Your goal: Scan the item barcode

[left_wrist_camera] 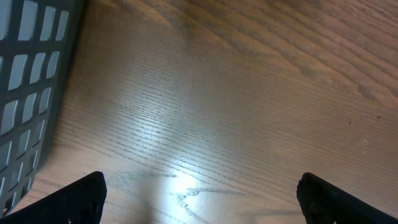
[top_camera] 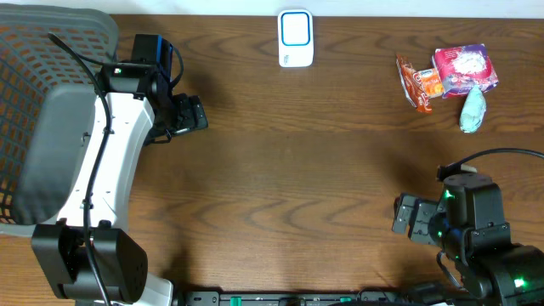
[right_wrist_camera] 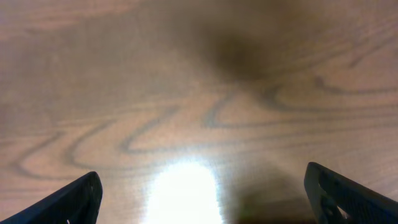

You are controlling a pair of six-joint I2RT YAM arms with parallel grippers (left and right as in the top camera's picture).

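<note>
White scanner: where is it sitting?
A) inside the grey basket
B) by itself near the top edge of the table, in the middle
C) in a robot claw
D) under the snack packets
B: seen from overhead, the white scanner stands alone on the table near the top edge, well away from the snack packets, and the left gripper and right gripper are both open and hold nothing.

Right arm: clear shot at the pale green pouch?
Probably yes. The right gripper is open and empty, and only bare table lies between it and the pale green pouch. The pink packet sits close beside it, so approach from the near side.
</note>
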